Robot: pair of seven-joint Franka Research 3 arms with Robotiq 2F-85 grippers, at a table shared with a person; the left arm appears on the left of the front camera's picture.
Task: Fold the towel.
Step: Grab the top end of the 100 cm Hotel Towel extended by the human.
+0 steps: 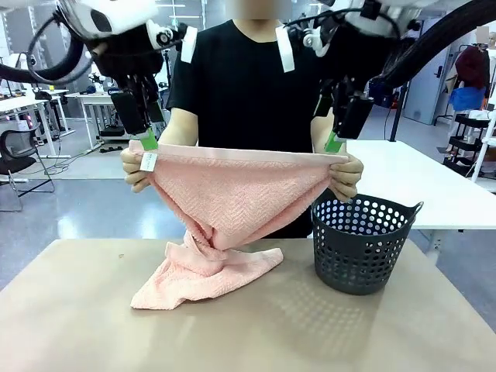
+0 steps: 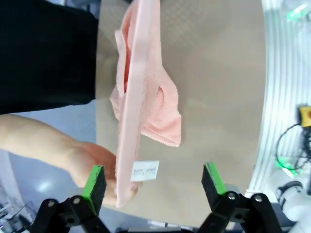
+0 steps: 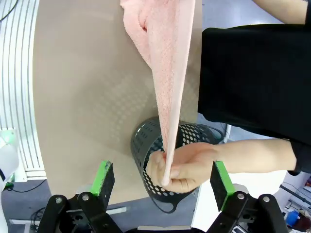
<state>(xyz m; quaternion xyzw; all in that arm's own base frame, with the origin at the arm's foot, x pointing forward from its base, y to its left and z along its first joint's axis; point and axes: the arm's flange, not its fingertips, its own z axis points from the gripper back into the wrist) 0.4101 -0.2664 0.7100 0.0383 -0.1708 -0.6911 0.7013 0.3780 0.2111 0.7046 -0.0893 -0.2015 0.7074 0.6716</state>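
Left pincer [image 2: 153,169], right pincer [image 3: 161,165] above towel [image 1: 232,201]

The towel [image 1: 232,201] hangs at the far side between the person's left-side hand [image 1: 136,167], under the left gripper [image 2: 154,179], and right-side hand [image 1: 346,177], under the right gripper [image 3: 163,177], its lower end heaped on the table [image 1: 70,325] left of centre, the basket [image 1: 360,248] standing just right of it.

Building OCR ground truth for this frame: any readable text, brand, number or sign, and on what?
White tag at the held corner of the towel: two short lines of dark print, too small and blurred to read.
Basket: no print.
Table: no print.
No text here can be quoted.
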